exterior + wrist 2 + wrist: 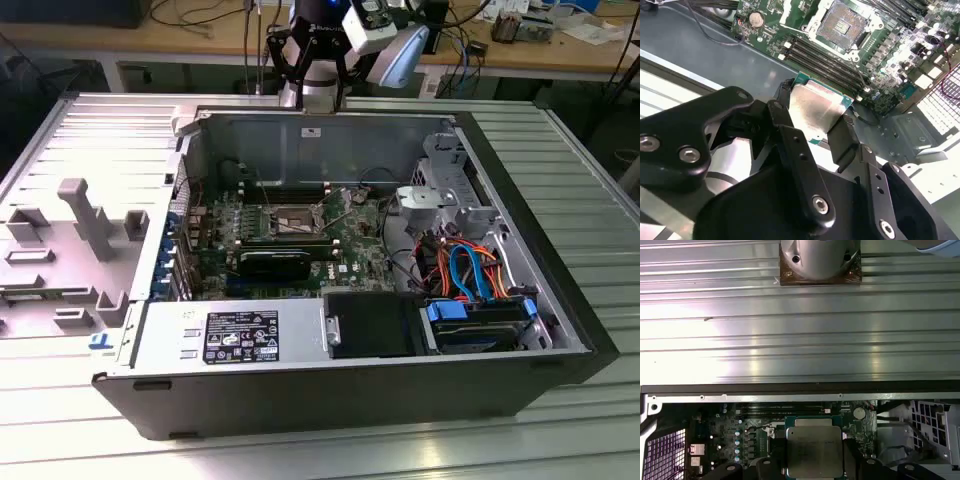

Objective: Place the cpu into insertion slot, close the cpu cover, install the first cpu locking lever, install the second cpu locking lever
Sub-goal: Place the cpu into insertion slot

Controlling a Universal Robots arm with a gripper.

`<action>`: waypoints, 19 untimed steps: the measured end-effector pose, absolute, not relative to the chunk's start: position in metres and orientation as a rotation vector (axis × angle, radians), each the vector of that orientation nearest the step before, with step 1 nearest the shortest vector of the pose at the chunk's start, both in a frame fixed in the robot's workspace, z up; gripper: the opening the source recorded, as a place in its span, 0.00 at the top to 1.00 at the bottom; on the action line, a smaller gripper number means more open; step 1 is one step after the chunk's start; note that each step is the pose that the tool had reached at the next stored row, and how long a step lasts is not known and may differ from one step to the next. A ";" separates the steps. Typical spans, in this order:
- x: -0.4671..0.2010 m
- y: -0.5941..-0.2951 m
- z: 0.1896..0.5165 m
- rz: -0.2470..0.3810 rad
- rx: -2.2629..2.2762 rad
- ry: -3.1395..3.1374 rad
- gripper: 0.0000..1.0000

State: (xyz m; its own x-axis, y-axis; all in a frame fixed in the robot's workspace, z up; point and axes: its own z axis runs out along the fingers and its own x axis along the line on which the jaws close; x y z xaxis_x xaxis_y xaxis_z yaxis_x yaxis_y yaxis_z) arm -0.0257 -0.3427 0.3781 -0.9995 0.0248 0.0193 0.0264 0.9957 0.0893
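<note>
Black jointed claw (815, 114) grips the small flat square cpu (816, 102) with the dull silver-grey metal top by two opposite edges. It holds the chip in the air over the edge of the green motherboard (900, 60). Further along the board the square dark insertion slot (842, 22) with a silver rim lies uncovered, well apart from the chip. A ribbed metal worktop (585, 210) carries the open black computer case (300, 400).

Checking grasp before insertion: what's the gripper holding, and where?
Small flat square silver-grey cpu, pinched at two opposite edges between the black fingers of the gripper.
</note>
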 end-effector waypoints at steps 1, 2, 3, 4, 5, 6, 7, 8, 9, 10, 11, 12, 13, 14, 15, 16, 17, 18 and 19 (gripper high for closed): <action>-0.026 -0.343 0.378 -0.140 -0.040 -3.120 0.45; -0.026 -0.343 0.378 -0.140 -0.040 -3.120 0.45; -0.026 -0.343 0.378 -0.140 -0.040 -3.120 0.45; -0.026 -0.343 0.378 -0.140 -0.040 -3.120 0.45; -0.026 -0.343 0.378 -0.140 -0.040 -3.120 0.45; -0.026 -0.343 0.378 -0.140 -0.040 -3.120 0.45; -0.026 -0.344 0.378 -0.140 -0.040 -3.120 0.45; -0.026 -0.345 0.378 -0.140 -0.040 -3.120 0.45; -0.026 -0.347 0.378 -0.140 -0.040 -3.120 0.45; -0.026 -0.348 0.378 -0.140 -0.040 -3.120 0.45; -0.026 -0.349 0.378 -0.140 -0.040 -3.120 0.45; -0.026 -0.349 0.378 -0.140 -0.040 -3.120 0.45; -0.026 -0.349 0.378 -0.140 -0.040 -3.120 0.45; -0.026 -0.349 0.378 -0.140 -0.040 -3.120 0.45; -0.026 -0.349 0.378 -0.140 -0.040 -3.120 0.45; -0.026 -0.349 0.378 -0.140 -0.040 -3.120 0.45; -0.026 -0.349 0.378 -0.140 -0.041 -3.120 0.45; -0.026 -0.349 0.378 -0.140 -0.043 -3.120 0.45; -0.026 -0.349 0.378 -0.140 -0.059 -3.120 0.45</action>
